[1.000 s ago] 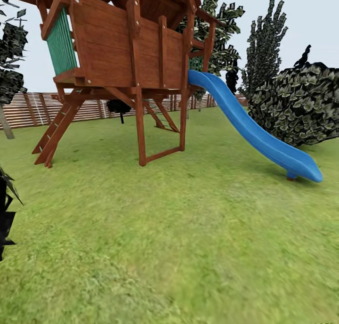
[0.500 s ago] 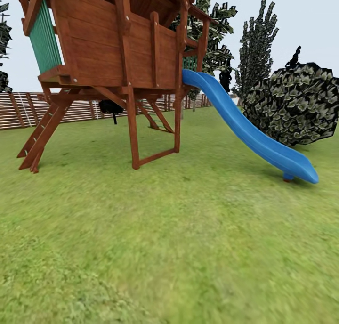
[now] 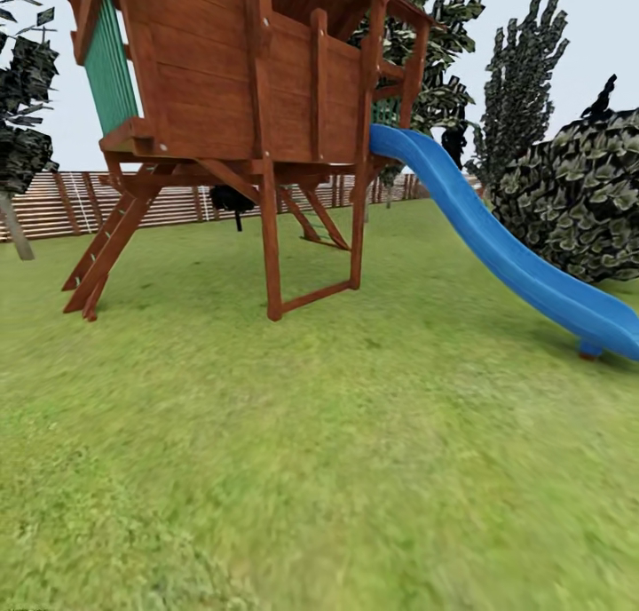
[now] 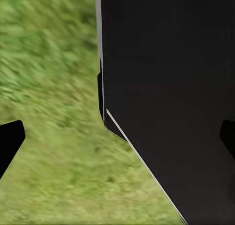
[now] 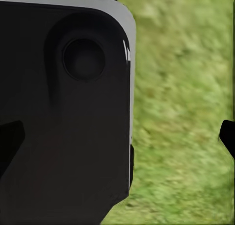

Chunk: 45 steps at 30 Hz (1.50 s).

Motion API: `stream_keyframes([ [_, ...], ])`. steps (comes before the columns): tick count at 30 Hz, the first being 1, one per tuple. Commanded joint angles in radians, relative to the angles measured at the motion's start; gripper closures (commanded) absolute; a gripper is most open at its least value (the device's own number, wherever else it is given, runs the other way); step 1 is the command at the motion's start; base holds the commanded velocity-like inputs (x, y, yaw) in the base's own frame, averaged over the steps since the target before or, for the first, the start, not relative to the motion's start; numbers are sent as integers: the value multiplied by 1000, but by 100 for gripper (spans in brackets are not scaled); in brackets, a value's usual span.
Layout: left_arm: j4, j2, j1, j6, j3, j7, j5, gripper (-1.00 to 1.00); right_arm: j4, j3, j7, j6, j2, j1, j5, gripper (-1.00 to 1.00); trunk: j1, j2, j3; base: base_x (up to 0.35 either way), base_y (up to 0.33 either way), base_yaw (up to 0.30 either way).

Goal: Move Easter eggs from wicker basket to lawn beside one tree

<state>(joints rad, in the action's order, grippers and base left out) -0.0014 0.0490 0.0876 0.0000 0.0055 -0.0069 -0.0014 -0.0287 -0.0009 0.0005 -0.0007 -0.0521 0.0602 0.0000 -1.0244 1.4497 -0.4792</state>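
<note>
Green grass, the lawn (image 3: 355, 451), spreads out wide here, with yellowish patches, and it runs back to a brown slatted fence (image 3: 53, 207) at the far edge of the garden. The sky above is pale.

One big wooden playhouse (image 3: 240, 87) stands on tall legs on the grass. It has one green panel (image 3: 111, 65) on its side and one ladder (image 3: 102, 256) leaning up to it. One blue slide (image 3: 506, 247) comes down from it, and its low end rests on the grass.

One wide, round bush (image 3: 577, 202) sits just behind the slide. Two tall, narrow dark trees (image 3: 524, 69) rise behind the playhouse and the bush. One more tree (image 3: 22, 114) stands near the fence, with a thin grey trunk and dark leaves.

In the left wrist view, a big black robot part (image 4: 166, 102) covers much of the picture, with blurry grass beside it. The left gripper (image 4: 117, 137) shows two dark fingertips (image 4: 10, 139), spread far apart, holding nothing.

In the right wrist view, another black robot part (image 5: 63, 107) with a round knob sits over blurry grass. The right gripper (image 5: 117, 137) also has its two fingertips (image 5: 227, 134) spread far apart, and it holds nothing.
</note>
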Motion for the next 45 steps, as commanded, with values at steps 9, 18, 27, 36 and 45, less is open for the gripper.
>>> stream_keyframes([
  [9,0,0,0,0,1,-1,0,-100,-2,0,-1,-1,-2,1,0,-100,-1,0,-5,330,0,283],
  [18,0,0,0,0,1,-1,0,-100,-1,2,0,-2,-2,1,2,-100,-1,0,-8,330,0,274],
  [27,0,0,0,0,1,-1,0,-100,-2,0,0,-1,-1,1,-1,-100,-1,0,-8,330,0,202],
  [36,0,0,0,0,1,-1,0,-100,-1,0,-1,-1,-1,1,-1,-100,-1,0,-8,330,0,297],
  [45,0,0,0,1,1,-1,0,-100,-1,4,1,-1,-2,1,7,-100,-1,0,-8,330,-14,186],
])
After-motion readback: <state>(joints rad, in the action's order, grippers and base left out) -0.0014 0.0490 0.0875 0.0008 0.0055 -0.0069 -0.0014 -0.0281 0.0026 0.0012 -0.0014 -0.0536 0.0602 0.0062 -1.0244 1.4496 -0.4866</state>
